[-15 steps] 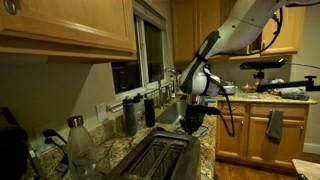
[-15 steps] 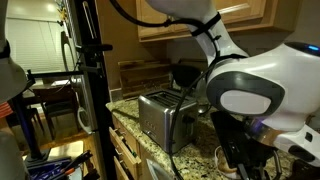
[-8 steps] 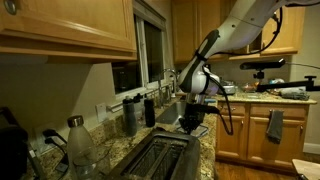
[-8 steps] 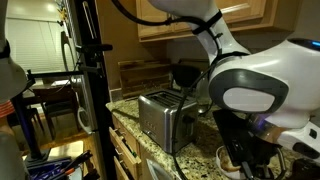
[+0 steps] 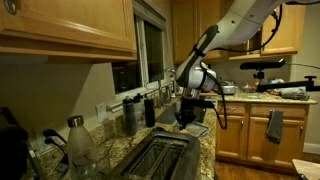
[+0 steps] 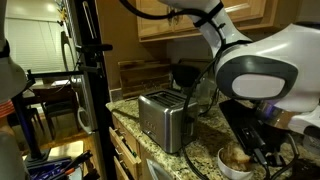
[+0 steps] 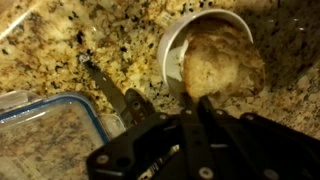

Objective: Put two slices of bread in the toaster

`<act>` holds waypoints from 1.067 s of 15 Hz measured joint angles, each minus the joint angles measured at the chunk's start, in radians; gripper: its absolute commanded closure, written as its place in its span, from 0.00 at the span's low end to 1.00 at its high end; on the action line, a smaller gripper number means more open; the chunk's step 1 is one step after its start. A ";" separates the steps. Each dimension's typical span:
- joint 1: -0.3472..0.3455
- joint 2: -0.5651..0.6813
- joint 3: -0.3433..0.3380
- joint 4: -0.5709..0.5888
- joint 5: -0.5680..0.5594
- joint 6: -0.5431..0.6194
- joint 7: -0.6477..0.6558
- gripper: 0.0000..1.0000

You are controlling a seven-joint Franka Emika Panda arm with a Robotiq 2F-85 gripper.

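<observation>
In the wrist view a pale tan, brown-mottled slice of bread (image 7: 222, 60) stands tilted over a small white bowl (image 7: 172, 52) on the speckled granite counter. My gripper (image 7: 188, 100) is shut, its two dark fingers pinched on the slice's lower left edge. In an exterior view the gripper (image 5: 186, 117) hangs low over the counter just beyond the toaster (image 5: 156, 157), whose long dark slots fill the foreground. In an exterior view the steel toaster (image 6: 164, 119) stands left of the white bowl (image 6: 237, 161), with the arm's big white body above it.
A blue-rimmed container (image 7: 42, 133) and a knife (image 7: 104, 86) lie on the counter left of the bowl. Dark bottles (image 5: 130, 116) and a clear bottle (image 5: 79, 143) line the back wall by the toaster. A black stand (image 6: 92, 85) rises beside the counter.
The arm has shifted slightly, with the gripper rising a little above the counter. In an exterior view the white bowl has come more fully into sight below the arm. The jaws stayed shut.
</observation>
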 measured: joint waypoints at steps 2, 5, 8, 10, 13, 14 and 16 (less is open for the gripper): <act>0.006 -0.011 0.000 0.007 -0.025 -0.002 0.018 0.91; 0.022 -0.036 -0.005 0.009 -0.081 -0.006 0.064 0.91; 0.049 -0.068 -0.021 0.009 -0.160 -0.036 0.148 0.91; 0.070 -0.096 -0.035 0.009 -0.208 -0.070 0.207 0.91; 0.099 -0.145 -0.053 0.009 -0.269 -0.120 0.285 0.91; 0.107 -0.161 -0.057 0.009 -0.286 -0.137 0.309 0.92; 0.121 -0.194 -0.063 0.010 -0.315 -0.170 0.359 0.92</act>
